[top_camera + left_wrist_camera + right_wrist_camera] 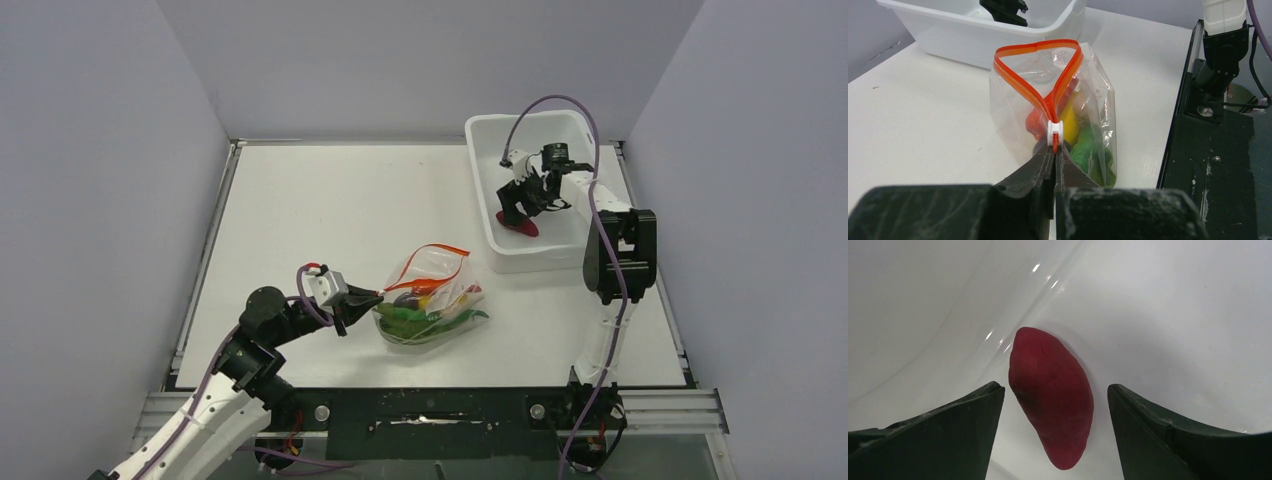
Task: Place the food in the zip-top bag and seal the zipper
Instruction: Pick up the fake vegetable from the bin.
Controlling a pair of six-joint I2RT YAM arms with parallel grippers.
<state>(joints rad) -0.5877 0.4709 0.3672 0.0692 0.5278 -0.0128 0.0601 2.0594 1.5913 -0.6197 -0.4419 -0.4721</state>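
Note:
The clear zip-top bag (432, 298) lies mid-table with its mouth open in a loop; green, yellow and orange-red toy foods sit inside (1083, 145). Its red-orange zipper (1048, 75) has a white slider (1054, 132). My left gripper (372, 298) is shut on the zipper strip just below the slider (1054, 150). My right gripper (516, 215) is open inside the white tub, its jaws either side of a dark maroon food piece (1050, 392), not touching it; the piece also shows in the top view (520, 226).
The white rigid tub (478, 180) stands at the back right of the table, about a hand's width beyond the bag. The black rail (430, 410) runs along the table's near edge. Grey walls enclose three sides.

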